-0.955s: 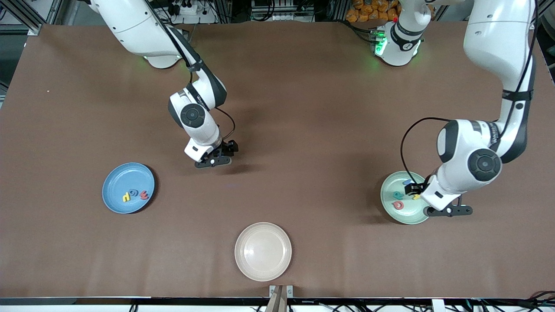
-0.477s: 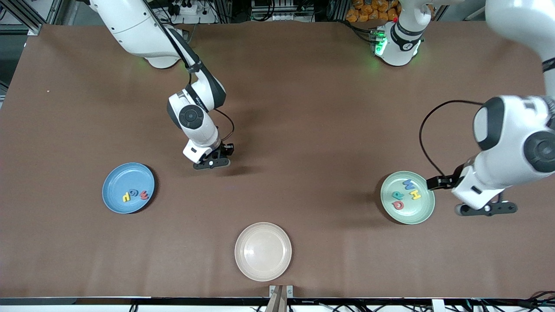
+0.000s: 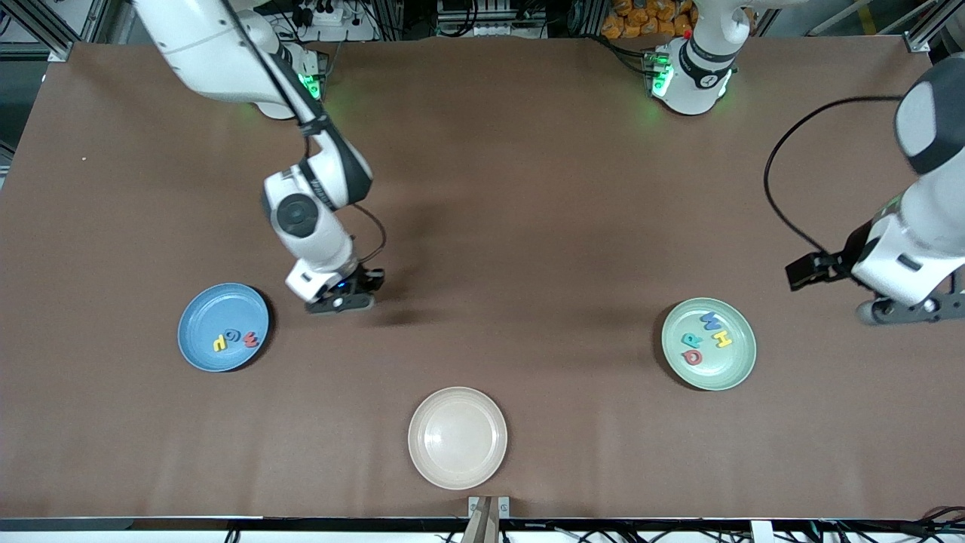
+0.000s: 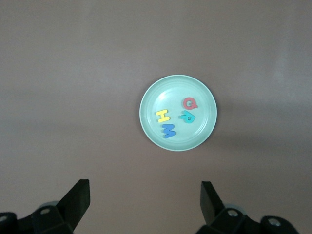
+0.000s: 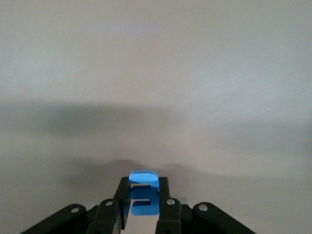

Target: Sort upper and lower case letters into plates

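While its fingertips are hidden in front view, right gripper (image 5: pixel 143 204) is seen clamped on blue letter (image 5: pixel 144 194) over bare table (image 3: pixel 528 226), 2 o'clock of blue plate (image 3: pixel 197 317), left gripper (image 4: pixel 144 207) spread wide, empty, 2 o'clock of mint plate (image 3: pixel 735 366), four letters (image 3: pixel 705 339) within.

Lab: aluminium framing (image 3: pixel 45 30), cabling (image 3: pixel 490 15)

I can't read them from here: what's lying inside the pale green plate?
Four foam letters lie in the mint green plate: a blue M, yellow H, teal R and red G. None is covered; the plate's underside is hidden.
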### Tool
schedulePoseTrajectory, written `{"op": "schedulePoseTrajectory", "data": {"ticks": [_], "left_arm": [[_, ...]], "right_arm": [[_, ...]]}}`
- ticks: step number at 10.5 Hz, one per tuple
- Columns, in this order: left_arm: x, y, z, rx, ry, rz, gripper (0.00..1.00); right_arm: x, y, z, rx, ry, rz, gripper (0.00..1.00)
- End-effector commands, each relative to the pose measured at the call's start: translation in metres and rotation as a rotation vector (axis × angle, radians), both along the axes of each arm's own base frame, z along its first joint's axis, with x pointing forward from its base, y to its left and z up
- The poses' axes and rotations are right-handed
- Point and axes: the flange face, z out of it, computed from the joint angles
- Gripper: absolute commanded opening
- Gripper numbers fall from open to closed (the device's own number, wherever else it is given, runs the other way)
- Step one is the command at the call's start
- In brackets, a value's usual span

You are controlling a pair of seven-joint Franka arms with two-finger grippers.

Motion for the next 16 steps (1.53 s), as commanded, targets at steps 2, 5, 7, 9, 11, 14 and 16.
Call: {"op": "schedulePoseTrajectory", "data": {"ticks": [2, 5, 7, 9, 11, 14, 16], "left_arm": [[-0.028, 0.021, 0.035, -0.059, 0.012, 0.045, 1.00], [-0.052, 0.025, 0.073, -0.107, -0.010, 0.055, 1.00], [-0.059, 0.053, 0.089, -0.102, -0.035, 0.087, 1.00], [-0.062, 0.063, 0.093, -0.110, -0.036, 0.099, 1.00], [-0.067, 0.060, 0.095, -0.103, -0.019, 0.093, 1.00], [-0.072, 0.055, 0.103, -0.025, -0.032, 0.073, 1.00], [-0.076, 0.049, 0.109, -0.031, -0.040, 0.059, 1.00]], "right_arm": [[0.051, -0.119, 0.053, -0.039, 0.100, 0.111, 0.00], [0.061, -0.239, 0.049, -0.026, 0.103, 0.224, 0.00], [0.061, -0.245, 0.050, -0.026, 0.101, 0.214, 0.99], [0.069, -0.243, 0.061, -0.029, 0.076, 0.199, 1.00], [0.073, -0.240, 0.087, -0.034, 0.042, 0.181, 1.00], [0.040, -0.224, 0.124, -0.046, 0.021, 0.161, 1.00], [0.004, -0.190, 0.142, -0.061, 0.018, 0.113, 1.00]]}}
